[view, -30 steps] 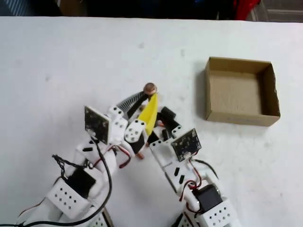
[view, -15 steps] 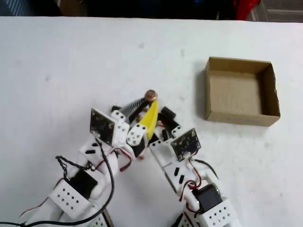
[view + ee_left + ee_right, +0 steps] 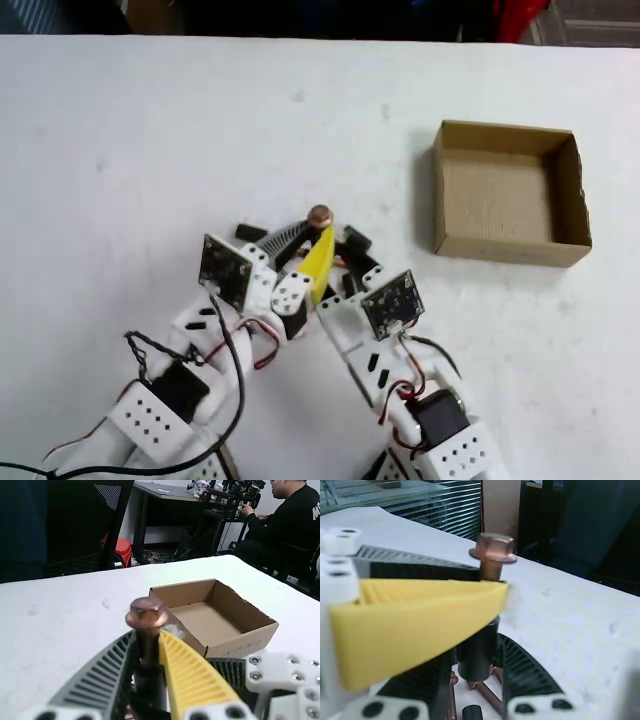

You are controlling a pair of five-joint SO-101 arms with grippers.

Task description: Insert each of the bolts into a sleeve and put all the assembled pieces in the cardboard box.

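inspector: state of the jaws?

robot: my left gripper [image 3: 148,636] is closed down to the width of a copper bolt [image 3: 146,615], pinching its shank just under the flanged head, head up. my right gripper [image 3: 478,649] is closed on a black sleeve [image 3: 479,660], held upright directly beneath that bolt. both sit over the table [image 3: 150,130], away from its edges, with the two sets of fingers crowded together.

inspector: is the bolt seated?

robot: i cannot tell. the shank meets the sleeve's mouth behind my yellow finger [image 3: 420,615], so the depth is hidden. i judge the insertion as under way, not finished.

inspector: the cardboard box [image 3: 500,245]?

robot: off to the right, well apart from both grippers, open and with nothing in it.

inspector: hazards?

robot: first, misalignment. if the shank is tilted against the bore, pressing down would jam it or twist the sleeve in my right grip. second, finger contact. my left fingers sit just above the sleeve's rim, so they could block the head from coming down before the shank is home. third, early release. if the left lets go while the bolt is only shallowly in, it may topple out on the way to the box. fourth, spare bolts [image 3: 487,695] lie on the table under the sleeve, and lowering it could knock them about.
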